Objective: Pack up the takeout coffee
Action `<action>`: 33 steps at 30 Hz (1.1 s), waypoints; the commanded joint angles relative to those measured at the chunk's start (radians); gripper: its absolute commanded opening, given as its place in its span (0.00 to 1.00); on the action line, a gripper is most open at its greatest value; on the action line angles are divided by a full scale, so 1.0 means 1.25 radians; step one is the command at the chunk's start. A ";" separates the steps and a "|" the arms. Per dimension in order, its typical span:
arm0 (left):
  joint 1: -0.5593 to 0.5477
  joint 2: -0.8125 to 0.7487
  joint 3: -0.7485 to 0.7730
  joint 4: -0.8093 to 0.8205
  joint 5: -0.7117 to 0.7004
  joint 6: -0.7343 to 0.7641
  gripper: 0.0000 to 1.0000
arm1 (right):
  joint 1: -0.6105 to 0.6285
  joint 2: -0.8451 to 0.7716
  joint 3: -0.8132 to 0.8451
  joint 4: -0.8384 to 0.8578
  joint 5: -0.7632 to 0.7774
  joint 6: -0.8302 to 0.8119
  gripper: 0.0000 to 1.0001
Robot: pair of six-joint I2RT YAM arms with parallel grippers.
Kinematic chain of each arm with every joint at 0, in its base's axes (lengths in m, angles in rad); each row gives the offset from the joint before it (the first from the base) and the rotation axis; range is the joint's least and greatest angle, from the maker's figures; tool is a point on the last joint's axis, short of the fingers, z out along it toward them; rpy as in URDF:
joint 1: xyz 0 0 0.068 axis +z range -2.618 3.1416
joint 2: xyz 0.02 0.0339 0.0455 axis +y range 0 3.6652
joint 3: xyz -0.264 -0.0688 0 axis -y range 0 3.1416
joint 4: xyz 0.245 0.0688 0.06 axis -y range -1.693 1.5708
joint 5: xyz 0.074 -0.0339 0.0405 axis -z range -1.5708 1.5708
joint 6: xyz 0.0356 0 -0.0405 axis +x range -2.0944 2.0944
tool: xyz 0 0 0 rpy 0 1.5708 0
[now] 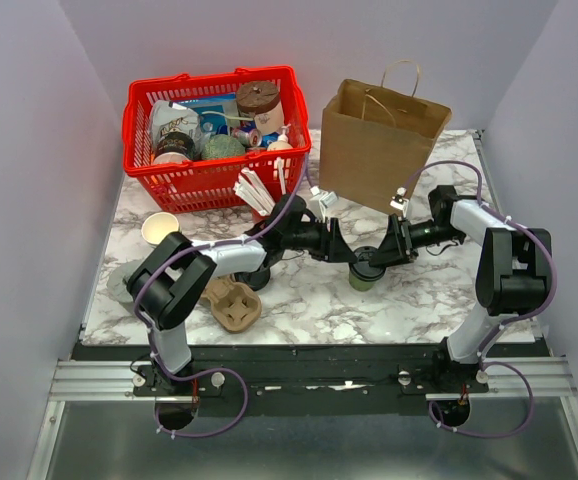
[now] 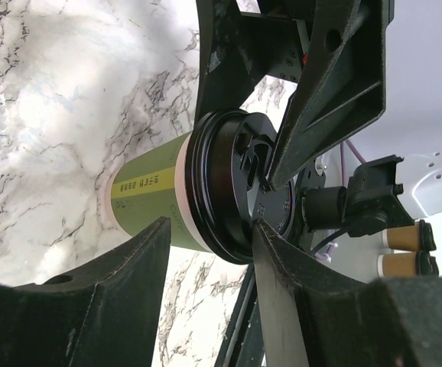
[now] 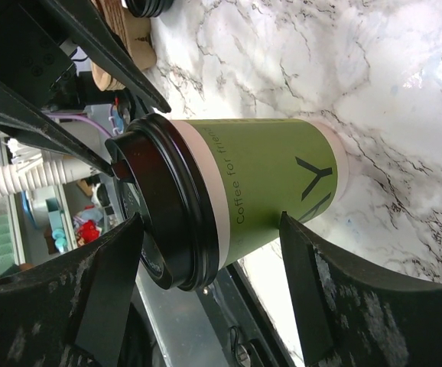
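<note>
The takeout coffee (image 1: 366, 272), a green paper cup with a pale upper band and a black lid, stands upright on the marble table between my two grippers. My left gripper (image 1: 347, 252) is open at the cup's left. In the left wrist view (image 2: 209, 229) one fingertip (image 2: 261, 229) touches the lid's top and the other lies beside the cup (image 2: 152, 195). My right gripper (image 1: 384, 255) is open at the cup's right. In the right wrist view (image 3: 209, 222) its fingers stand wide apart on either side of the cup (image 3: 274, 176), one by the lid and one by the body.
An open brown paper bag (image 1: 379, 150) stands just behind the grippers. A red basket (image 1: 129, 110) of groceries is at the back left. A cardboard cup carrier (image 1: 231, 303) lies at the front left, with a cream cup (image 1: 159, 228) behind it.
</note>
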State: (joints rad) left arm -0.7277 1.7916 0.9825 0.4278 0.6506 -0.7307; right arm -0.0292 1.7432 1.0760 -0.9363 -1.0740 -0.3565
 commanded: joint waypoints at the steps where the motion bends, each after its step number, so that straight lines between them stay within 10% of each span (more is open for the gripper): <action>1: 0.003 0.034 0.020 0.000 -0.001 0.026 0.54 | -0.004 0.018 -0.001 0.000 -0.006 -0.006 0.79; 33: 0.038 0.157 -0.025 0.032 -0.022 -0.137 0.47 | -0.004 0.045 -0.034 0.003 -0.072 -0.020 0.73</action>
State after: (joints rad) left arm -0.6865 1.9003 0.9798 0.6064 0.7345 -0.9360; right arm -0.0418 1.7714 1.0588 -0.9348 -1.1168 -0.3565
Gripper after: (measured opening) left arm 0.481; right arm 0.743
